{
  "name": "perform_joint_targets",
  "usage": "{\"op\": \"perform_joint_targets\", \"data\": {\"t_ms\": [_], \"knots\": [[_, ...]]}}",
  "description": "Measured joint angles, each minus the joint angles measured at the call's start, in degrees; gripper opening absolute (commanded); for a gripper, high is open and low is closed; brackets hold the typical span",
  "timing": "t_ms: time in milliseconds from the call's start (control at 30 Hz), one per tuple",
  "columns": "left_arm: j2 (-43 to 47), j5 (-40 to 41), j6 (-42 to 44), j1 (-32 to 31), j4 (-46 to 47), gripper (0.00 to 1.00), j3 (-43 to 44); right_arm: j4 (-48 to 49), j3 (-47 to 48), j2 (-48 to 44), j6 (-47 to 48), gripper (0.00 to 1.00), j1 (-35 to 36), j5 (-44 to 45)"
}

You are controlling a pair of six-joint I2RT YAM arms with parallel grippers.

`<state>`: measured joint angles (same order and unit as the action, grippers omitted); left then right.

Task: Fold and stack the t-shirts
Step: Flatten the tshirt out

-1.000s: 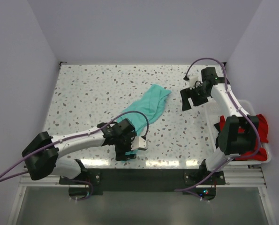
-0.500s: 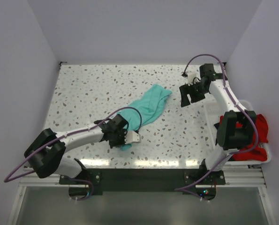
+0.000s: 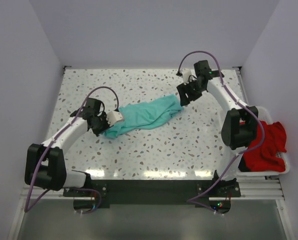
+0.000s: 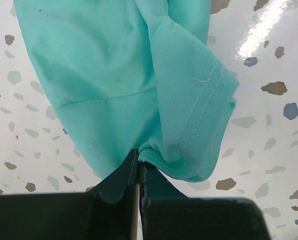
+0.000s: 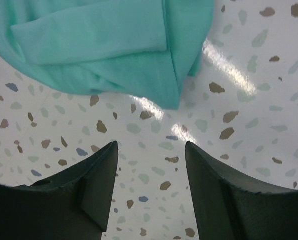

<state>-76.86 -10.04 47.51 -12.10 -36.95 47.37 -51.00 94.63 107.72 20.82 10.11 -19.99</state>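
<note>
Since 0.5 s ago the left gripper (image 4: 138,157), pinching the teal t-shirt (image 3: 149,114) hem, has dragged it further left of the white basket (image 3: 281,171) w/ the red t-shirt (image 3: 269,145) inside; right gripper (image 5: 150,150), jaws apart, hovers over its basket-side end; fabric's light & limp, so grab corners.

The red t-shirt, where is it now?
In the top view, the red t-shirt lies in the white basket at the table's right edge.

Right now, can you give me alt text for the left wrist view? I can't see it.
The left gripper is shut on a bunched fold of the teal t-shirt at bottom centre. The shirt spreads upward from there over the white speckled table.
</note>
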Motion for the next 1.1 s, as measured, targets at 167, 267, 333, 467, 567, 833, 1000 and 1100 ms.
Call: {"op": "perform_joint_targets", "data": {"t_ms": [167, 267, 333, 467, 567, 833, 1000, 1100], "knots": [[-4.04, -1.77, -0.55, 3.56, 0.17, 0.00, 1.51, 0.63, 9.99, 9.11, 0.13, 0.58, 4.20, 1.07], [-5.79, -2.47, -1.46, 4.24, 0.22, 0.00, 1.73, 0.68, 15.93, 14.84, -0.57, 0.54, 5.16, 0.72], [-6.56, -2.91, -1.81, 4.44, 0.33, 0.00, 1.81, 0.72, 18.53, 17.97, -1.40, 0.53, 5.11, 0.35], [-7.10, -3.21, -2.38, 4.55, 0.74, 0.00, 1.81, 0.63, 20.76, 22.01, -3.28, 0.50, 4.74, -0.61], [-7.63, -3.23, -2.93, 4.59, 1.27, 0.00, 1.81, 0.70, 21.51, 23.82, -4.52, 0.47, 4.55, -0.92], [-8.17, -3.21, -3.45, 4.59, 1.68, 0.00, 1.81, 0.79, 22.27, 25.68, -6.47, 0.44, 4.50, -3.56], [-8.59, -3.21, -3.63, 4.59, 1.70, 0.00, 1.81, -0.02, 22.27, 25.68, -6.91, 0.45, 4.50, -5.11], [-8.83, -3.21, -4.00, 4.59, 1.70, 0.00, 1.95, -0.74, 22.27, 25.68, -7.02, 0.35, 4.50, -5.31]]}}
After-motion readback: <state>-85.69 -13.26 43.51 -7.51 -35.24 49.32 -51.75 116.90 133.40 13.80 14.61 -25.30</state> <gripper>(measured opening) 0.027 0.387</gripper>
